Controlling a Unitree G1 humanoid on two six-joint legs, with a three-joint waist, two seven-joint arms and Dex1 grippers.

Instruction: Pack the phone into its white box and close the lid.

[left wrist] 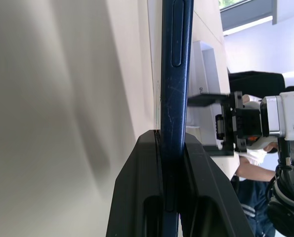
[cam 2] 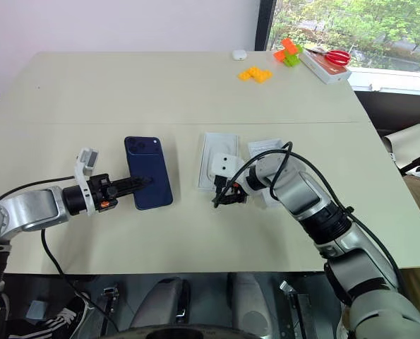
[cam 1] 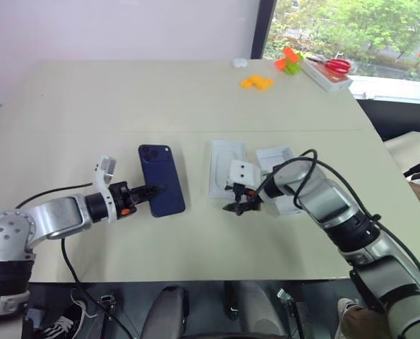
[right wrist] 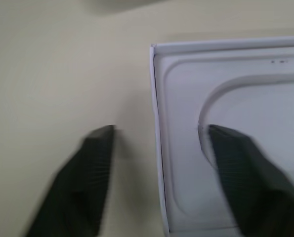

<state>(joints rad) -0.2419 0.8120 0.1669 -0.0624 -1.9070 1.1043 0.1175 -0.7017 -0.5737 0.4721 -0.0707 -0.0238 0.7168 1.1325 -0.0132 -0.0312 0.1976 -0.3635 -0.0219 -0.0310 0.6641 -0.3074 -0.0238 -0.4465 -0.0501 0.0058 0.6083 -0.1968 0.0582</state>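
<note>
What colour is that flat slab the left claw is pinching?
Dark navy blue, glossy phone; the left eye view shows it best.

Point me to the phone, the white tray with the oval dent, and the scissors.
phone (cam 1: pixel 162 180): left eye view, middle of its glossy navy back.
white tray with the oval dent (cam 1: pixel 226 164): left eye view, upper part of the tray, on the dent.
scissors (cam 1: pixel 334 66): left eye view, red handles.
</note>
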